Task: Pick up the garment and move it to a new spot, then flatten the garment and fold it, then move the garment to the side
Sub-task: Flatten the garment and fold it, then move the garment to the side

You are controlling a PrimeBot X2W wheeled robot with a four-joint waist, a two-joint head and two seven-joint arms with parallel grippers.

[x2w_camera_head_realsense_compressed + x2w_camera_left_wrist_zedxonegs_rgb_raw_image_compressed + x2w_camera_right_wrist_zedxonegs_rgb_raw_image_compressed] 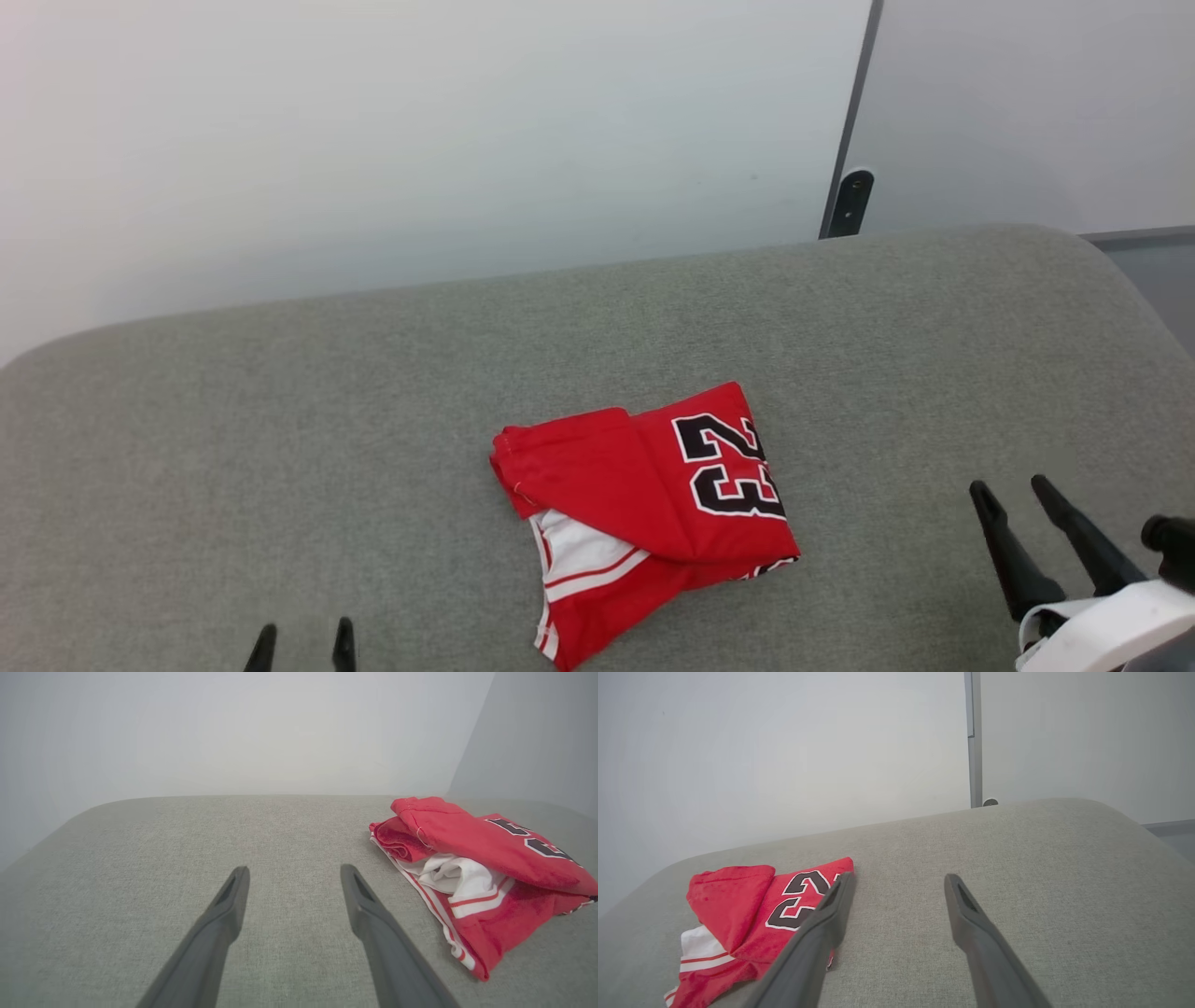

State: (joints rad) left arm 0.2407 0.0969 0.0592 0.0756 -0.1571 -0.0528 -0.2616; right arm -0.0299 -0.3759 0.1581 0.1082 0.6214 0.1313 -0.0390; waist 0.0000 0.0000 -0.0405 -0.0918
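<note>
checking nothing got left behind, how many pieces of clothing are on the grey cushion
1: the red garment, loosely folded with 23 facing up, lies near the middle of the grey cushion, between the open left gripper and open right gripper. Anything beneath it would be hidden.

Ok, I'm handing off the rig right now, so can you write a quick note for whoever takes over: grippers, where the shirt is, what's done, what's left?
Left gripper: open, empty, near-left of the garment, not touching it.
Right gripper: open, empty, to the garment's right, apart from it.
Garment: a loose, uneven bundle mid-way across the grey cushion, number 23 facing up, white sleeve end showing at the near edge.
Done: nothing that can be confirmed; it is neither neatly folded nor at the side.
Left: probably everything: pick up, reposition, flatten, fold, move aside.
</note>
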